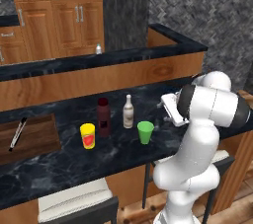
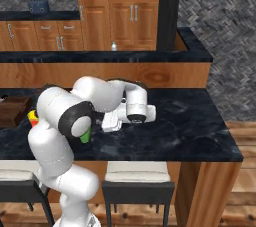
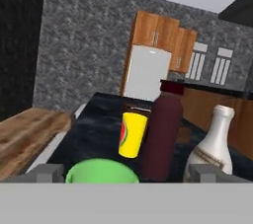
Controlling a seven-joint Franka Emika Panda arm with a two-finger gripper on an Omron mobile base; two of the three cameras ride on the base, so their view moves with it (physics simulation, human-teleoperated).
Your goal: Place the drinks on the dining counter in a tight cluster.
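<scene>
We are looking past the green cup [image 3: 101, 172], our gripper [image 3: 127, 172] gaping empty, as the upright maroon bottle [image 3: 161, 136] is standing just beyond it on the dining counter [image 1: 64, 164].

Colours on the black white-veined surface [image 1: 74, 161]

Maroon bottle [image 1: 103, 115], tan white-necked bottle [image 1: 128, 112], yellow cup [image 1: 88, 135], green cup [image 1: 145, 132].

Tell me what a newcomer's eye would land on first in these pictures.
The big white robot arm bends over the black marble dining counter, its open gripper low beside the cups. On the counter stand a yellow cup, a dark maroon bottle, a tan bottle with a white neck and a green cup, loosely grouped. A wooden cutting board with a knife lies further left.
</scene>
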